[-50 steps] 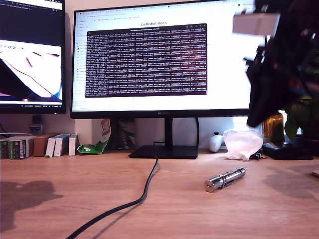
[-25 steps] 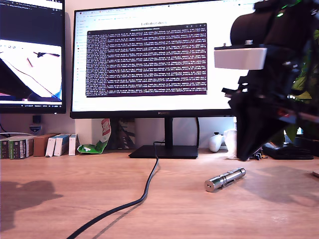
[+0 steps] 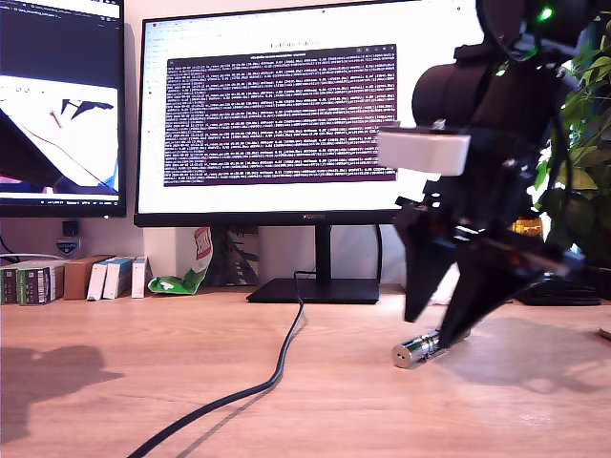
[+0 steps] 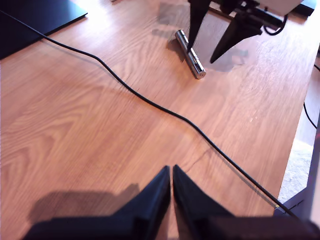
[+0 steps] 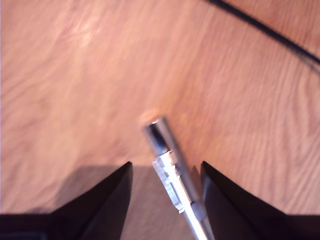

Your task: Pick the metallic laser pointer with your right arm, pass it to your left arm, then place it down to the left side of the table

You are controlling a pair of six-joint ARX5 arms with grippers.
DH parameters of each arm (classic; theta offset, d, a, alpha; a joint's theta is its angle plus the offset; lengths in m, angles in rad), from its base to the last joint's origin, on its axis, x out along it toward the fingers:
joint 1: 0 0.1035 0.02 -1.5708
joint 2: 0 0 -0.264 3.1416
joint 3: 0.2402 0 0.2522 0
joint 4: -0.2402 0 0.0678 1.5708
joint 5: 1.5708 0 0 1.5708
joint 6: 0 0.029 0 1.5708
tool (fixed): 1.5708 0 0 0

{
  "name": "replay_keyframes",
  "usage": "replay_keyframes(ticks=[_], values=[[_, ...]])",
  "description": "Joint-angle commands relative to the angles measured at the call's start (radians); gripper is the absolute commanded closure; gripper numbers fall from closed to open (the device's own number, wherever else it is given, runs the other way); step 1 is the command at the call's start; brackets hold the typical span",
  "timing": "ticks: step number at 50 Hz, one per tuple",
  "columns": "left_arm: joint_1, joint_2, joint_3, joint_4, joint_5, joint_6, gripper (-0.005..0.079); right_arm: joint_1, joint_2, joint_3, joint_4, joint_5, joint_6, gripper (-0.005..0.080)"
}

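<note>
Light-brown wooden tabletop (image 3: 115,401): my second gripper (image 5: 165,172) spread wide astride shiny silver metal laser pointer (image 5: 172,172); my first gripper (image 4: 171,172) pinched closed, empty.

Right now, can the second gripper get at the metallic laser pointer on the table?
Probably yes. My second gripper hangs open just above the metallic laser pointer, its jaws either side of the barrel. Nothing lies between them, and the black cable runs well clear.

Two lit monitors (image 3: 277,114) before a pale wall (image 3: 134,10).

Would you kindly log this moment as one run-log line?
second gripper: open, straddling laser pointer | pointer: on table | first gripper: shut
</note>
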State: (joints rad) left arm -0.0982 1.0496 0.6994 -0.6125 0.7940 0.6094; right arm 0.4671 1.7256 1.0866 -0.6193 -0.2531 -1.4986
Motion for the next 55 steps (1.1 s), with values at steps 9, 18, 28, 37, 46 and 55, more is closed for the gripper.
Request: replay_keyframes(ticks=[9,18,28,37,46,55], values=[[-0.003,-0.002,0.009,0.006,0.006,-0.007,0.0762,0.023,0.076,0.046,-0.001,-0.010,0.014,0.0354],[-0.003,-0.002,0.009,0.007,0.006,-0.007,0.0762,0.023,0.109,0.068,-0.039,-0.025,0.013,0.0369],[-0.003,-0.002,0.009,0.009,0.006,-0.007,0.0762,0.021,0.109,0.068,-0.069,-0.038,0.013,0.0608],[-0.003,-0.002,0.009,0.012,0.011,-0.007,0.0762,0.021,0.109,0.068,-0.053,-0.038,0.014,0.0762],[-0.003,-0.002,0.009,0.047,0.084,-0.008,0.0759,0.021,0.085,0.138,-0.042,-0.083,0.042,0.0762],[-0.003,-0.002,0.009,0.178,0.144,-0.008,0.0716,0.024,0.047,0.276,-0.011,-0.125,0.139,0.0762]])
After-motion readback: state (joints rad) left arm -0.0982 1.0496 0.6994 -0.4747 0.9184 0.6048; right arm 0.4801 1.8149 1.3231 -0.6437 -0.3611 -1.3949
